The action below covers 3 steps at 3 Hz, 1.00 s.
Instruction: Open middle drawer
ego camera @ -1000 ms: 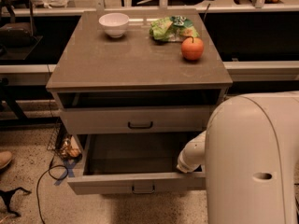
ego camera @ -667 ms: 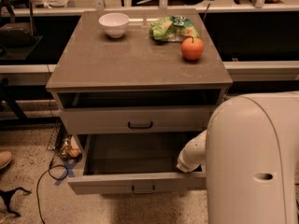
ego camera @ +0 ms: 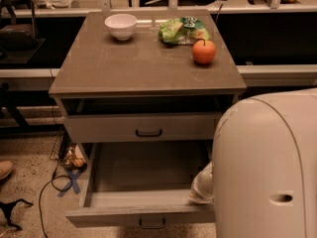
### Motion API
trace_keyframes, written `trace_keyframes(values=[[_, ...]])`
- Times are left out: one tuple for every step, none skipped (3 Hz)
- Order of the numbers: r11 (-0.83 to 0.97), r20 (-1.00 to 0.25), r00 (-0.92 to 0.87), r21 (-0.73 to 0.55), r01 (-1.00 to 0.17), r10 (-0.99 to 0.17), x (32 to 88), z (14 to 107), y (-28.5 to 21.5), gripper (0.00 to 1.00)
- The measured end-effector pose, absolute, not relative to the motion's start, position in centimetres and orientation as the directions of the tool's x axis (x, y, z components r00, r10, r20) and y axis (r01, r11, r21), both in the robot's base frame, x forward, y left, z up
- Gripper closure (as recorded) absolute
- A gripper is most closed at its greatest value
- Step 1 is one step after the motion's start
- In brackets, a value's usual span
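The middle drawer is pulled far out of the grey-beige cabinet. It is a wide, shallow grey box with nothing visible inside. Its low front panel carries a small dark bar handle at the bottom edge of the view. The top drawer front above it is closed, with its own dark handle. The lowest drawer is hidden under the open one. My gripper shows only as a pale rounded part at the drawer's inner right front corner. The rest is hidden behind my arm's white cover.
On the cabinet top stand a white bowl, a green snack bag and an orange fruit. A cable and small clutter lie on the speckled floor at the left. Dark benches run behind.
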<state>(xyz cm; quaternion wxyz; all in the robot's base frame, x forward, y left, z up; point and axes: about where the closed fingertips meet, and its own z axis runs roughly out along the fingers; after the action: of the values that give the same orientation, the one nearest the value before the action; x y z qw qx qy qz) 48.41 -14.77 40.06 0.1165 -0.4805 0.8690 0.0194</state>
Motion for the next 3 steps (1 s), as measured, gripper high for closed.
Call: trace_keyframes(values=[[0.537,-0.221,-0.511,-0.078,-0.840,-0.831,48.4,40.1,-14.8,1.00],[0.477,-0.181,-0.458,-0.076,-0.876,-0.870,47.7,39.7,-13.8,1.00],[0.399,-0.134,-0.388,-0.068,-0.915,-0.912,46.5,39.2,-12.7,1.00]])
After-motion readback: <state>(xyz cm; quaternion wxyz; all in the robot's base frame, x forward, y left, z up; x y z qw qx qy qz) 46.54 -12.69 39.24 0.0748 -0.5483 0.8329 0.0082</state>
